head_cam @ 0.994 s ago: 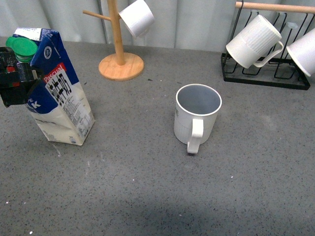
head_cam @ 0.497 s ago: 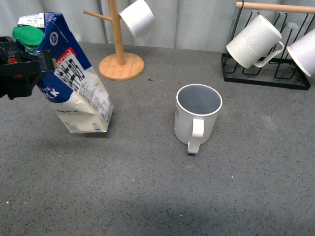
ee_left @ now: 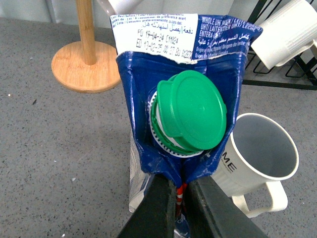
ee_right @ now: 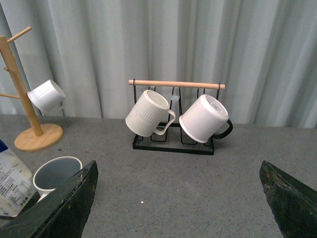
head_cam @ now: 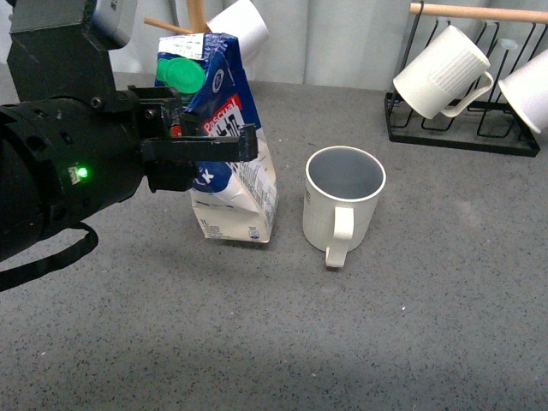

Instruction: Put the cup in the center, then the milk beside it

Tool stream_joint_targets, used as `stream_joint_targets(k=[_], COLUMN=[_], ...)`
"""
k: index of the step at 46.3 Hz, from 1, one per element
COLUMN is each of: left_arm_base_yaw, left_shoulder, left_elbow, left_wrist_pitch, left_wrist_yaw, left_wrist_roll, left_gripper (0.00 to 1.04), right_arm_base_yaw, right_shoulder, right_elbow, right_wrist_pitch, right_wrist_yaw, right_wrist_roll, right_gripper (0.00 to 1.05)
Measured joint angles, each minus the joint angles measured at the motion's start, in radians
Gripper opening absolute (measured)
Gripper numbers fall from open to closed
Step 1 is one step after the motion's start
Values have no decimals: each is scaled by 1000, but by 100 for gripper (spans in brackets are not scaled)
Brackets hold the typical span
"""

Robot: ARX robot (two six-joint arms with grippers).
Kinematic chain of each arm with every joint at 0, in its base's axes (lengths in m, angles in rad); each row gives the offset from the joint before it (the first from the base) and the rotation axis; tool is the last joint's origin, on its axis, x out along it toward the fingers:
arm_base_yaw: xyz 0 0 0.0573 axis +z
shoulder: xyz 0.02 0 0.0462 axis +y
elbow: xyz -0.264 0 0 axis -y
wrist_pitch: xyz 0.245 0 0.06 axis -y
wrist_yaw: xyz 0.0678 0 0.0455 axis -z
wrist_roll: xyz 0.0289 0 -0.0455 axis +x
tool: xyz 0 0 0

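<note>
Setting the milk [head_cam: 240,184] down well means righting it: it is tilted in the left jaws, which pinch its top below the green cap [ee_left: 190,116], just beside the cup [head_cam: 342,204] standing mid worktop [head_cam: 257,342]. Lower it flat, clear of the cup, then release. The right jaws gape, empty.

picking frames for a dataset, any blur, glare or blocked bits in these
Front view: sharp, even light, soft shadows, but the left arm hides part of the milk. Left wrist view: crisp on the green cap. Right wrist view: clear, no glare.
</note>
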Motion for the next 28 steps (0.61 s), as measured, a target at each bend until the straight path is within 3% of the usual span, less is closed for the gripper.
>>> stream_joint_targets(k=[28], left_arm_base_yaw=[-52], left_shoulder=[74], left_elbow=[50], left_wrist_pitch=[-7], left_wrist_yaw=[-58], left_wrist_roll=[4], left_gripper=[4], right_arm_base_yaw=[0], right_shoulder=[0], right_elbow=[0], right_wrist_pitch=[0], right_wrist_yaw=[0], right_wrist_roll=[0], right_gripper=[95])
